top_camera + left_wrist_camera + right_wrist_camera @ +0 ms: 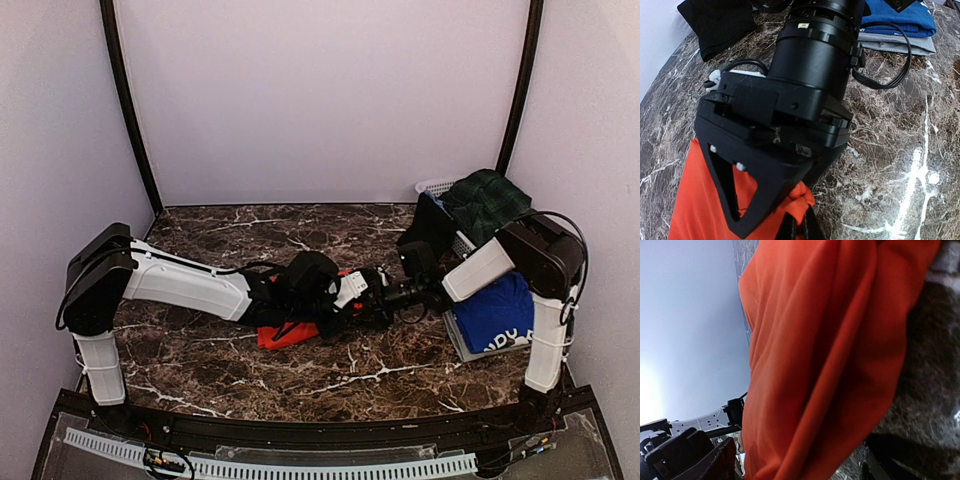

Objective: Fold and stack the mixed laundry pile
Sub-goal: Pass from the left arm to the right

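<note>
Left pincer [801,222] is clenched on a bunched edge of the red-orange T-shirt [285,333], which lies mid-table and looks unfolded. Right pincer [385,298] is right against it; it's open. Royal blue T-shirt [495,310] looks folded on a grey garment [462,345]. Tartan skirt [487,200] and black garment [430,225] wait at the basket [435,186]. Most of the job is left, I'd say.
</note>
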Controlling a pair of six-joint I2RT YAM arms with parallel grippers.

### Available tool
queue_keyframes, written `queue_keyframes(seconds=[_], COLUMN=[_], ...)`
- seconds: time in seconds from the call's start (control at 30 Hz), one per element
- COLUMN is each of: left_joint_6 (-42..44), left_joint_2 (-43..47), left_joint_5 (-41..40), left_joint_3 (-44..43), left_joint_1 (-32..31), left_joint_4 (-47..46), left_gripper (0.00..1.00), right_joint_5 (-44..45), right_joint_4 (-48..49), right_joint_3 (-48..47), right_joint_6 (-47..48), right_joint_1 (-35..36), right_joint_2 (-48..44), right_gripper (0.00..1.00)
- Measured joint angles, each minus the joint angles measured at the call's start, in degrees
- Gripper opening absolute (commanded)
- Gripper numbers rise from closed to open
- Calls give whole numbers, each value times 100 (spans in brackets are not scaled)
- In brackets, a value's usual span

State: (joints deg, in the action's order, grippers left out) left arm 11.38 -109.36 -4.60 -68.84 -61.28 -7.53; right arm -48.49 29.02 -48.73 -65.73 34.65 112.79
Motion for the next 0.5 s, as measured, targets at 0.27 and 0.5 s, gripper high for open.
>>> queue_keyframes(seconds=[0.27,0.5], left_joint_6=[111,284], left_joint_2=[153,258], left_joint_5=[251,332], left_joint_3=[264,407], left_joint_1=[-7,-15], left_joint_4=[-155,-262], left_gripper=[0,0], right_joint_5=[-188,-407], right_joint_4=[387,505], right_joint_3=[-439,-660], right_joint_6=[-435,-739], right_joint_1=[22,57], right_joint_2=[553,857], right_gripper=[60,45])
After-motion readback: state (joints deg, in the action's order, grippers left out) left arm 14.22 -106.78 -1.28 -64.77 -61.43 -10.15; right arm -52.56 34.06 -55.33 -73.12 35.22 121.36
